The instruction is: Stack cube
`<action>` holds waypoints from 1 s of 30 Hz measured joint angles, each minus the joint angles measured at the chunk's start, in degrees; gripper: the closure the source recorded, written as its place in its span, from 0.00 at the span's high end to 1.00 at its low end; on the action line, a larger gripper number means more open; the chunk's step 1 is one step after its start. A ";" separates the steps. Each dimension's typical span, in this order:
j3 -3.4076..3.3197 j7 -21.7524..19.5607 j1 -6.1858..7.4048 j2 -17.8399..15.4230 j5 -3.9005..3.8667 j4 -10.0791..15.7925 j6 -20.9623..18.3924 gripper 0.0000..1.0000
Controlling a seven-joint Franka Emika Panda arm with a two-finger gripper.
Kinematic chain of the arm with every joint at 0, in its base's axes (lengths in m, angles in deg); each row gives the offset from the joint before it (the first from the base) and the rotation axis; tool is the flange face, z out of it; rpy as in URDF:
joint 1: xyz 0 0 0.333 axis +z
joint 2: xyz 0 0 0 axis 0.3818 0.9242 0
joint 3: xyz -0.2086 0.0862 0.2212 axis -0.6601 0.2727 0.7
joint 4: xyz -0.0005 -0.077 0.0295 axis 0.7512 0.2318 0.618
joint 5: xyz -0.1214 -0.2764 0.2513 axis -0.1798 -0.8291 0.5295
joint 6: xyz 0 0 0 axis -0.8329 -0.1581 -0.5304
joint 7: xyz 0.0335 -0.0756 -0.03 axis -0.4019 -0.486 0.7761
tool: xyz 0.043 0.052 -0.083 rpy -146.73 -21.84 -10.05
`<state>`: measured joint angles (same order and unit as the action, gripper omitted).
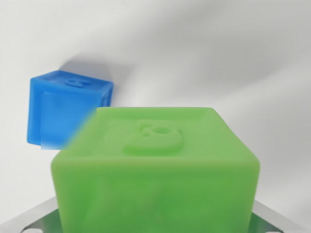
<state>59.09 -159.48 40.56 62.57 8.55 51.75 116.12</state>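
Though shadowed, white surface, blue cube

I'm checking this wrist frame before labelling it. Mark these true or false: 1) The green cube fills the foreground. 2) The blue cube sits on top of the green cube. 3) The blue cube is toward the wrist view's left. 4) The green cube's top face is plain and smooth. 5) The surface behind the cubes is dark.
1) True: the green cube is nearest the camera.
2) False: the blue cube stands behind it on the white surface, not stacked.
3) True.
4) False: it carries a raised emblem.
5) False: it is white.
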 joint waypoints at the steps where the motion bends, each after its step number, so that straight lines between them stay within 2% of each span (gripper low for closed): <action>1: 0.00 -0.52 0.15 0.15 0.00 -0.30 -0.13 0.00; 30: 0.00 -14.66 3.95 4.86 0.00 -8.82 -3.97 0.00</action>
<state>59.09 -174.14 44.51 67.43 8.55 42.93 112.14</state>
